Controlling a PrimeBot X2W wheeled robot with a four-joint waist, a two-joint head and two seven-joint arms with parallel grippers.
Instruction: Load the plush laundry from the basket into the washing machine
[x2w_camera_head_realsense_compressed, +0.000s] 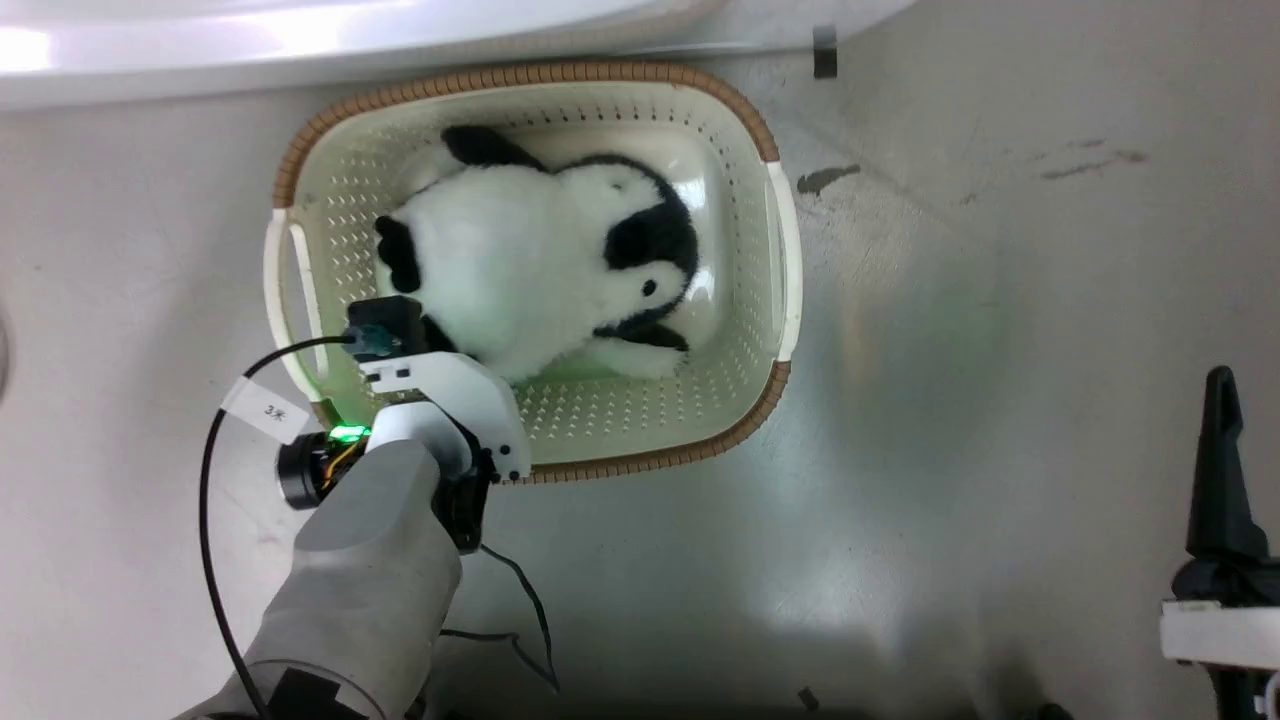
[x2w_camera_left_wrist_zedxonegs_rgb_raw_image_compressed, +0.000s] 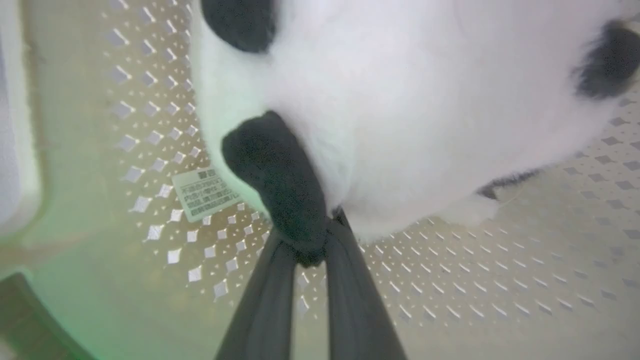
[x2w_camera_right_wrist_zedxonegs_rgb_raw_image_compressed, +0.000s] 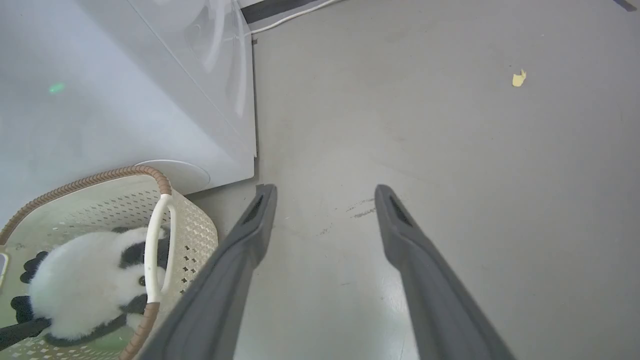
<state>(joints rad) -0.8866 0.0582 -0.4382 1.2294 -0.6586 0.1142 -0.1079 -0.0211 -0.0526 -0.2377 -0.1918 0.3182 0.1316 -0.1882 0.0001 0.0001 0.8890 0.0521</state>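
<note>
We're pinching just one black paw (x2w_camera_left_wrist_zedxonegs_rgb_raw_image_compressed: 270, 165) of the panda soft toy (x2w_camera_head_realsense_compressed: 540, 270), lying in the basket (x2w_camera_head_realsense_compressed: 762, 135) by the washer (x2w_camera_right_wrist_zedxonegs_rgb_raw_image_compressed: 125, 100), w/ left gripper (x2w_camera_left_wrist_zedxonegs_rgb_raw_image_compressed: 307, 237) clamped tight on it & right gripper (x2w_camera_right_wrist_zedxonegs_rgb_raw_image_compressed: 322, 192) spread wide, empty, so we're risking the thin fluffy grip slipping on the lift.

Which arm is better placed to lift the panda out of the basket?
Left: the left gripper is shut on a black paw of the panda inside the basket, while the right gripper hangs open over the floor beside it.
</note>
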